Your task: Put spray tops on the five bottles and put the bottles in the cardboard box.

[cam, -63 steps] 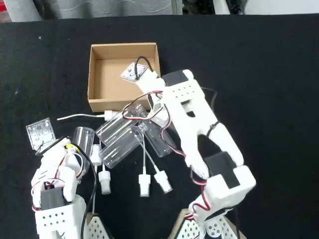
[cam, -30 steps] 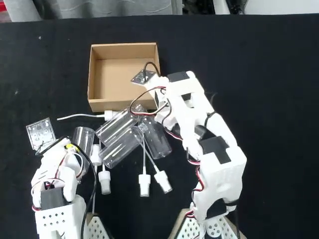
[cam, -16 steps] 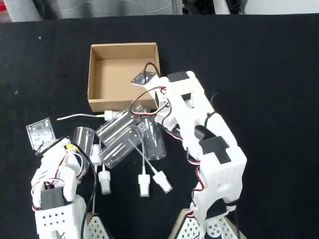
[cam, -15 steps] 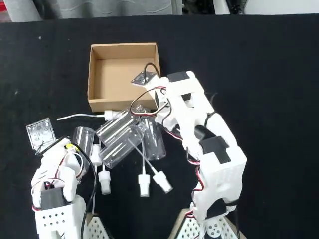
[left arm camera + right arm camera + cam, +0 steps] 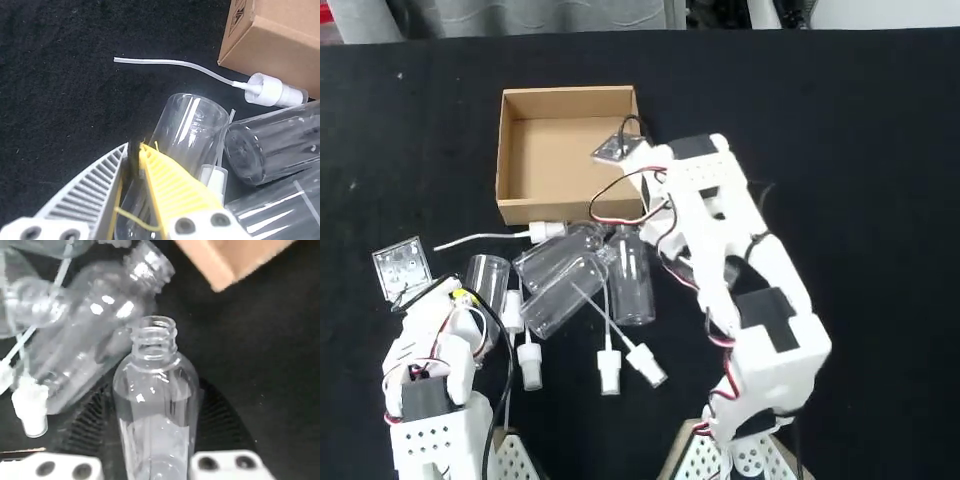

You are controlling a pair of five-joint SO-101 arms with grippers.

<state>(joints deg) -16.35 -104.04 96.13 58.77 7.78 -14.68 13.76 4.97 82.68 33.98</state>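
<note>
**Right gripper holding a bottle just off the box's corner**

A black cloth covers the table (image 5: 860,150). Beyond the cardboard box (image 5: 570,98), past the table's far edge, hangs a grey curtain (image 5: 550,14). The box sits open-topped, with nothing showing on its floor.

The right gripper (image 5: 155,396) is clamped on a clear bottle (image 5: 152,365). A dark ribbed finger sits on either side of the bottle's body, and its open, threaded neck points away from the wrist. From above, this bottle (image 5: 632,285) lies just off the box's near wall, by the corner under the right arm.

Three more clear bottles (image 5: 558,255) (image 5: 563,297) lie together off the same wall, beside the held one. A spray top (image 5: 548,231) with a long thin tube lies just beside that wall. Four further white tops (image 5: 530,365) (image 5: 609,370) (image 5: 647,362) lie farther from the box, past the bottles.

The left gripper (image 5: 132,149) has its grey and yellow fingers pressed together. It lies over another clear bottle (image 5: 187,127), which is farther from the box than the tubed spray top. The fingers do not pinch that bottle.
</note>
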